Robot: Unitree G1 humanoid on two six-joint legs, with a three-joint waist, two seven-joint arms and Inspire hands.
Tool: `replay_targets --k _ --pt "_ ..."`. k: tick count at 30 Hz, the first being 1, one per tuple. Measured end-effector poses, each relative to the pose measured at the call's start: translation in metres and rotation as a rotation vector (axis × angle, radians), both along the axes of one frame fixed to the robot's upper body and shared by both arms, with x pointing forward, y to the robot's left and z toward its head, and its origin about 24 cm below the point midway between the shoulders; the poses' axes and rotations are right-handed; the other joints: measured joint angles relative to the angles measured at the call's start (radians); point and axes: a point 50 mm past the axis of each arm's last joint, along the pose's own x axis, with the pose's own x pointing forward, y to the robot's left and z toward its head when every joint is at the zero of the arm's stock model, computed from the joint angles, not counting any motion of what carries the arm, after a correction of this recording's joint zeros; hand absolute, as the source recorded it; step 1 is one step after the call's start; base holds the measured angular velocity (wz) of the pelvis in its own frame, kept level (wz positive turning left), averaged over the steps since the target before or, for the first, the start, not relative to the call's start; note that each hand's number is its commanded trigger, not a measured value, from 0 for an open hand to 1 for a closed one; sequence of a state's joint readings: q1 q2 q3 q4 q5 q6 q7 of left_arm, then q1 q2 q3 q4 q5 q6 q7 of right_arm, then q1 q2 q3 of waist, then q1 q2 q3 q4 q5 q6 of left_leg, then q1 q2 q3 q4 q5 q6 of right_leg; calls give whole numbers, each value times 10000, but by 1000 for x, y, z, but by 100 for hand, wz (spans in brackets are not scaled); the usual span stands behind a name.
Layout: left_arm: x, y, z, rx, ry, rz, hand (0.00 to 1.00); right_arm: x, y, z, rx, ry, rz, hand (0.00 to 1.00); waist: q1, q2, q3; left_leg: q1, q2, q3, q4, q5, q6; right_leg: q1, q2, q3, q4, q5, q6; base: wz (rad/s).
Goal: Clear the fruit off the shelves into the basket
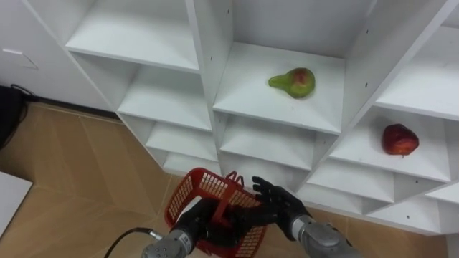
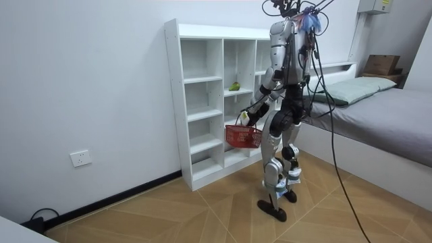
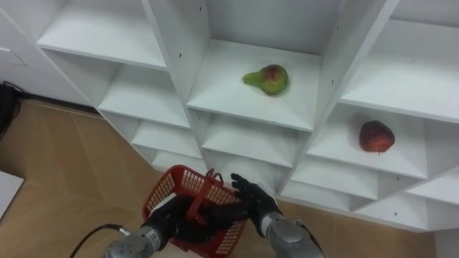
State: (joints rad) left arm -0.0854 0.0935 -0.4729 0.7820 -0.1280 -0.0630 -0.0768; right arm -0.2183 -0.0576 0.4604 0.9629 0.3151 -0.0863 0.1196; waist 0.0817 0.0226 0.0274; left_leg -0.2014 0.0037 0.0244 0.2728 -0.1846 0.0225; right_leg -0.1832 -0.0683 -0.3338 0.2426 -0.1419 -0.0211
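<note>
Both fruits are on the white closet shelves [image 1: 276, 107]: the pear [image 1: 294, 82] sits straight up ahead of the right hand [image 1: 276, 203], and the red apple [image 1: 399, 139] is up and off to its right. That hand hovers with fingers spread loose at the red basket [image 1: 188, 192] rim. The left hand [image 1: 195, 221] is tucked in at the basket, holding it.

Setting was a home bedroom. Evidence: a made bed [image 2: 388, 118] with a pillow [image 2: 352, 88] at the room view's right, a white open-shelf closet [image 2: 202, 101] against the wall, wood parquet floor [image 2: 196, 216], and a low wall socket [image 2: 79, 158].
</note>
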Motion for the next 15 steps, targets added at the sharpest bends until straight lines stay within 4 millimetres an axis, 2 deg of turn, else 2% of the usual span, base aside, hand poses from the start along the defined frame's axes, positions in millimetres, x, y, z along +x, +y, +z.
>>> replay_targets --k 9,15 --pt "9 3 13 -211 -755 197 100 14 2 18 -437 -1407 501 0 -88 16 -31 36 -9 55 -40 0 0 9 76 46 -14 -3 5 0" --pt "8 2 13 -242 -835 377 100 -4 -6 16 -591 -1592 420 0 -248 -53 -107 389 -5 78 -181 1 2 314 46 74 -50 -24 39 1"
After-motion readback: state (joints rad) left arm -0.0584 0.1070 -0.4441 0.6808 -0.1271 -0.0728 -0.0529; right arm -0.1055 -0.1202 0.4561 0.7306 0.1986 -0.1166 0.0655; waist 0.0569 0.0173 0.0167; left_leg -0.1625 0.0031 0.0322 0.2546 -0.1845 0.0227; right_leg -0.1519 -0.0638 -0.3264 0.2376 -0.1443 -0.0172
